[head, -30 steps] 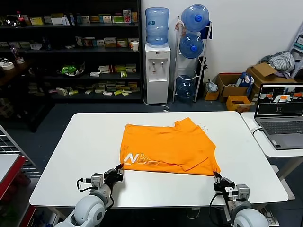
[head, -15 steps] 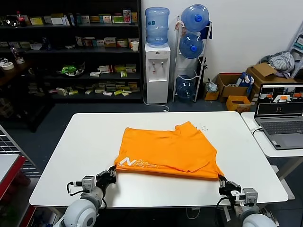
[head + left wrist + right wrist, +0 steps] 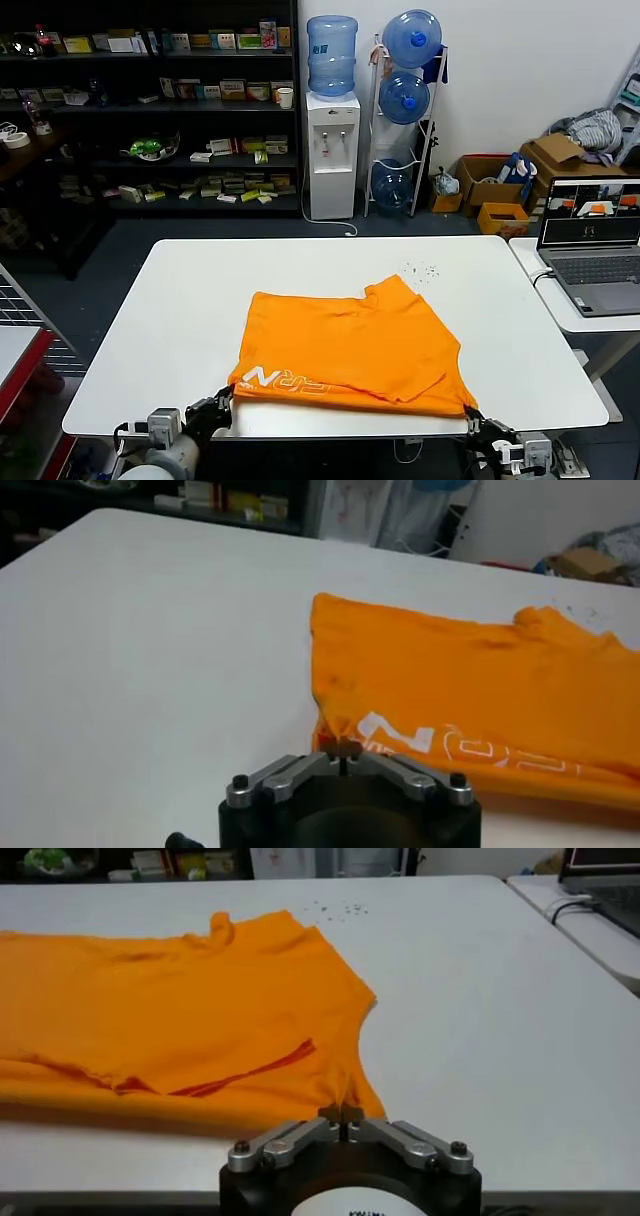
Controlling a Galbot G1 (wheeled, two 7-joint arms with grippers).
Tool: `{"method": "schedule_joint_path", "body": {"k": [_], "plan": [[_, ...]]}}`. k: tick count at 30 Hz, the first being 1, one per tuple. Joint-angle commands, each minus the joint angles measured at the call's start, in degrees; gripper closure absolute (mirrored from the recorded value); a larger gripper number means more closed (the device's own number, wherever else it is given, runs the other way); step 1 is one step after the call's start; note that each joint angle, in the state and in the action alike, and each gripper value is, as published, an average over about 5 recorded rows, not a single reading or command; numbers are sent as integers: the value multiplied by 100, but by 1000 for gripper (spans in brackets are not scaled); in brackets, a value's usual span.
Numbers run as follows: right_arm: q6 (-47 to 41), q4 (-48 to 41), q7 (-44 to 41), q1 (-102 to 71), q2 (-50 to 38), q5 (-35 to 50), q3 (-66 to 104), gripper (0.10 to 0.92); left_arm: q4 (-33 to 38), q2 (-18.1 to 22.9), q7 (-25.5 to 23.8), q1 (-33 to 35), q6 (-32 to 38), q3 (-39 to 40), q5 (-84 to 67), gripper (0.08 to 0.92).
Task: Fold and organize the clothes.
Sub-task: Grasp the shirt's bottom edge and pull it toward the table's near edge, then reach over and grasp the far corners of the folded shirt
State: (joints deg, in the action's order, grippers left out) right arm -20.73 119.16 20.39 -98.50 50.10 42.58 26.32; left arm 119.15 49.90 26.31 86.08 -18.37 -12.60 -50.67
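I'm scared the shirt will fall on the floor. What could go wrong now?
The orange T-shirt is already close to the near edge of the white table. The left hand and right hand each pinch only a tiny corner. One corner could slip free, leaving the shirt crooked. Pulled further, the shirt might slide off the edge.

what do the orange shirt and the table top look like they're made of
T-shirt: soft knit fabric, probably cotton or a blend; matte, it drapes and creases where the left gripper and right gripper pinch its near corners.
Table: hard, smooth white top, likely laminate; flat with a faint sheen.
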Motion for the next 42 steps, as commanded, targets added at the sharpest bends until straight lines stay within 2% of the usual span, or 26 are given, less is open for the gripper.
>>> {"method": "schedule_joint_path", "body": {"k": [1,8,12,15,21,25,29,36,42], "plan": [[-48,226,107,-297,-37,16,55,775,487,-118,-11,642,-213,-227,-130,849],[149,419,-21,226,-216,457,419,567,675,-232,124,98,-347,-464,-502,644],[362,80,-287,1218,-327,554,346,454,347,-121,-174,-654,-174,-440,-473,531],[444,-637,-457,2451,-191,558,-42,367,-444,293,-549,-1523,32,-101,-120,445],[467,-2797,-766,4737,445,360,-1047,221,-2721,1118,-1419,-3419,664,663,608,271],[316,-4061,-857,5744,940,170,-1602,204,-3873,1324,-1661,-4394,685,1129,548,194],[-49,-4622,-879,6138,1230,23,-1878,203,-4528,1369,-1675,-4907,421,1475,284,178],[-318,-5143,-998,6425,1535,-134,-2114,203,-5200,1548,-1572,-5188,82,1605,160,177],[-440,-5391,-1085,6545,1653,-202,-2263,203,-5296,1528,-1576,-5206,35,1659,218,177]]}}
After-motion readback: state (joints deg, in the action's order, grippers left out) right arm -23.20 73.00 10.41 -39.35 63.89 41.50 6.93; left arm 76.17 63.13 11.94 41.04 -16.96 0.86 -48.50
